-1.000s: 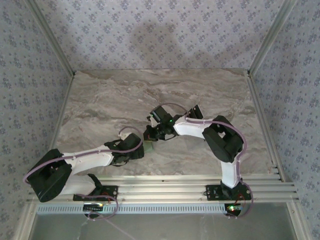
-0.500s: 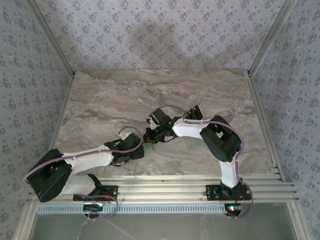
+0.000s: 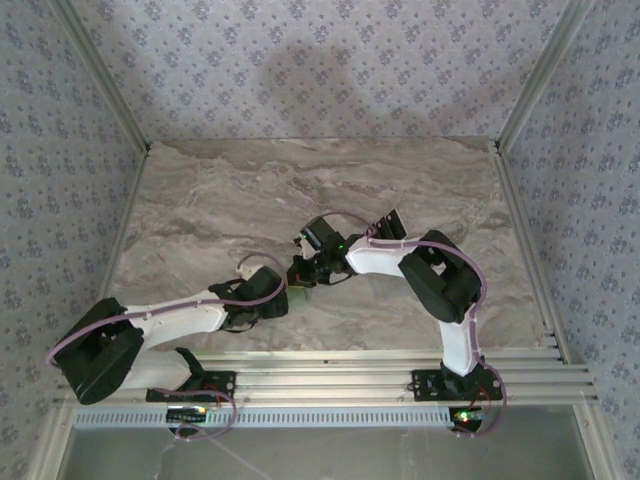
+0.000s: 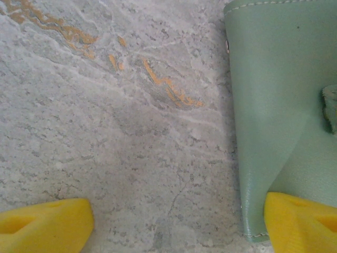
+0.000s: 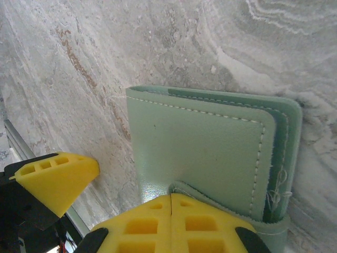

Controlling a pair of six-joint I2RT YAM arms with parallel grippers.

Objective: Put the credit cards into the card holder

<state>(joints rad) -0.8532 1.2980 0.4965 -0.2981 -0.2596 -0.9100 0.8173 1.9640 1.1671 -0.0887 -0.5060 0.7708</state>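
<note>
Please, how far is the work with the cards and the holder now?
Done: nothing visible; no card shows in the card holder. In hand: the open left fingers straddle its edge, and the shut right fingers meet its flap. Left: fetch the credit cards lying beyond the right arm and slide them in.

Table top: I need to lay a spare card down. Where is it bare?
Bare: the far half of the table up to the back wall, and the left strip by the side rail. Crowded: near centre, where left gripper and right gripper meet at the card holder.
</note>
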